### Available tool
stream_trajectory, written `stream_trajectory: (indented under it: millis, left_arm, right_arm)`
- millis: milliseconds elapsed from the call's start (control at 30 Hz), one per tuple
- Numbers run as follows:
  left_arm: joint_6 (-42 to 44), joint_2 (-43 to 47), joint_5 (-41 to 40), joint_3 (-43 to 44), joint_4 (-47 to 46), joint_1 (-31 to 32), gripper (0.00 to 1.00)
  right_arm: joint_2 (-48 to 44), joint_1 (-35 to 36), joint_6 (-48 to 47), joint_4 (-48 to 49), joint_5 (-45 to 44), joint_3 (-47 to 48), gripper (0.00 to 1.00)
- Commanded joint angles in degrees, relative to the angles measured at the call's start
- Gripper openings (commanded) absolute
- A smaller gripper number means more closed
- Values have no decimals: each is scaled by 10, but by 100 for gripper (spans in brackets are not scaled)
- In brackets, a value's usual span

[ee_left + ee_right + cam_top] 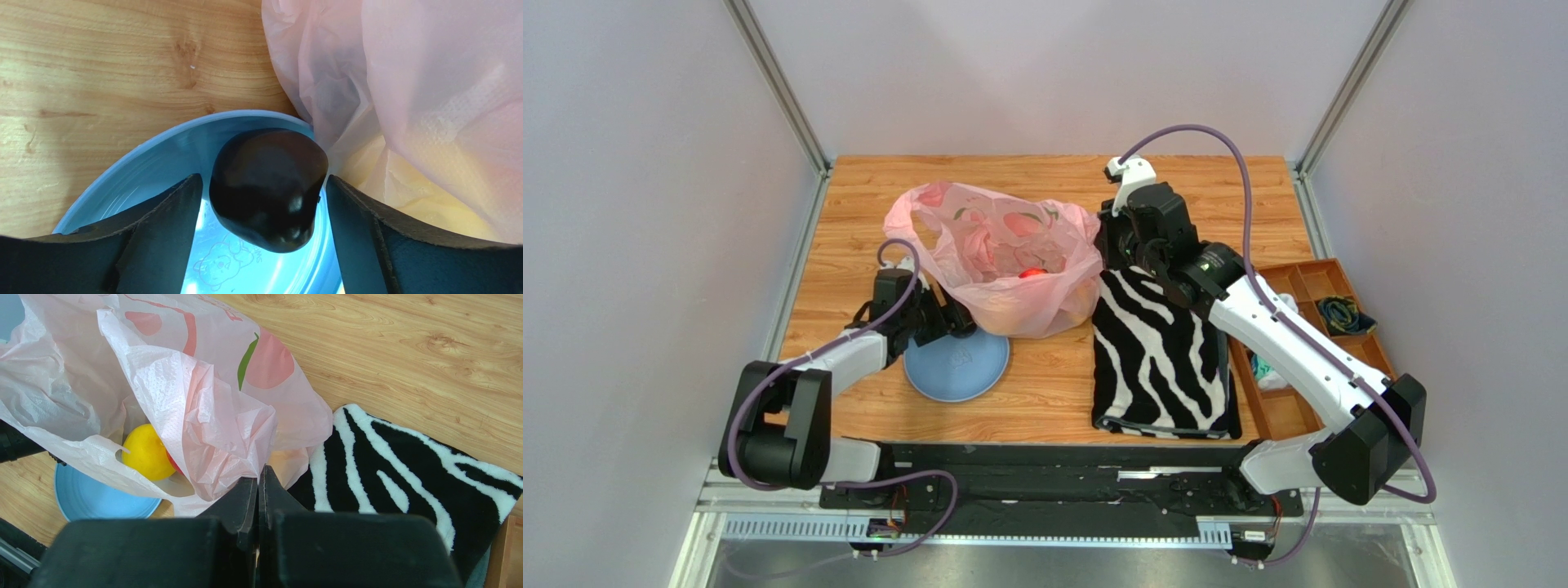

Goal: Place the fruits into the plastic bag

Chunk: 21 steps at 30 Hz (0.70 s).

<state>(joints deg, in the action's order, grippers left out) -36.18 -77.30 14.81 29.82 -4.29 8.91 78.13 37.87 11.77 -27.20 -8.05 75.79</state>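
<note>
Currently the left gripper (264, 185) stands open around a dark plum (270, 196), with a sliver of blue plate (153, 165) showing between the fruit and one finger. The plate lies under the fingers, and the plastic bag (430, 92) is just beyond the right-hand fingertip. The right gripper (258, 485) is closed, pinching a fold of the bag at its tips. A yellow citrus (146, 452) sits inside the bag, ahead and left of those tips, and the zebra cloth (393, 459) lies to their right.
</note>
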Motion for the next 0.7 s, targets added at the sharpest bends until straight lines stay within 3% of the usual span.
stream_trajectory:
  millis: [0, 233, 433, 667]
  left_arm:
    - [-7, -19, 21, 18, -40, 1, 77]
    - [-6, -8, 24, 14, -41, 1, 59]
    - [0, 22, 7, -4, -30, -10, 58]
    - [-16, 101, 14, -39, -23, -68, 56]
  right_arm:
    - [-4, -3, -2, 10, -1, 4, 0]
    - [-4, -3, -2, 9, -2, 5, 0]
    - [-7, -5, -1, 8, -1, 4, 0]
    - [-14, -4, -1, 7, -2, -1, 0]
